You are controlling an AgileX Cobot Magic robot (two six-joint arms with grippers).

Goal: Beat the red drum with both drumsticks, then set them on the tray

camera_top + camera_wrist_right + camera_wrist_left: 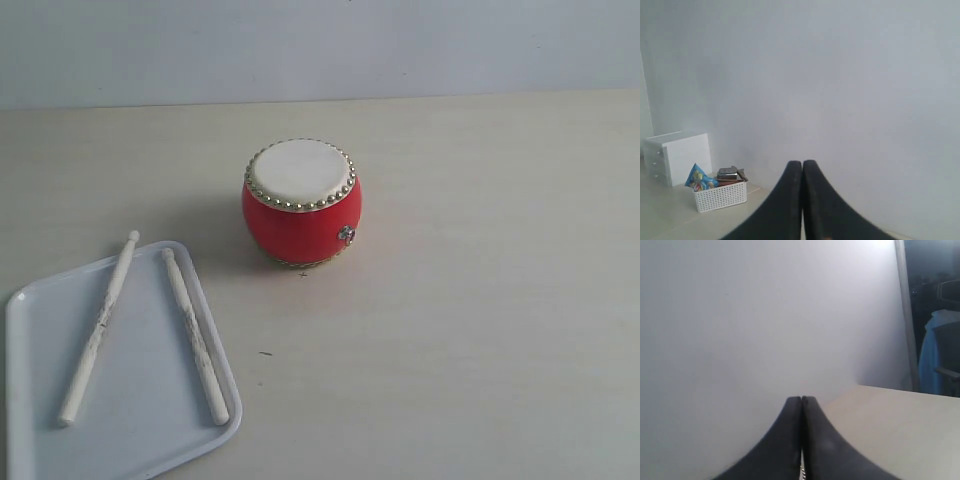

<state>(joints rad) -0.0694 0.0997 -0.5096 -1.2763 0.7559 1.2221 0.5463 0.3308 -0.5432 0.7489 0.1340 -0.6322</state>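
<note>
Drum (300, 205) stands upright and alone mid surface (470, 340), well apart from tray (145, 400) at the near left corner. Tray holds both sticks (98, 330) (196, 337), lying lengthwise, apart and uncrossed; the left one's knob pokes over the far rim. Hands appear only in the wrist views. Left hand (801, 399) has its fingers pressed together, gripping nothing, facing a blank wall. Right hand (802, 162) is likewise closed and empty. Right wrist view alone shows a white basket (720, 196) with a snack bag (699, 179) and small items inside, beside a white drawer unit (677, 157)
</note>
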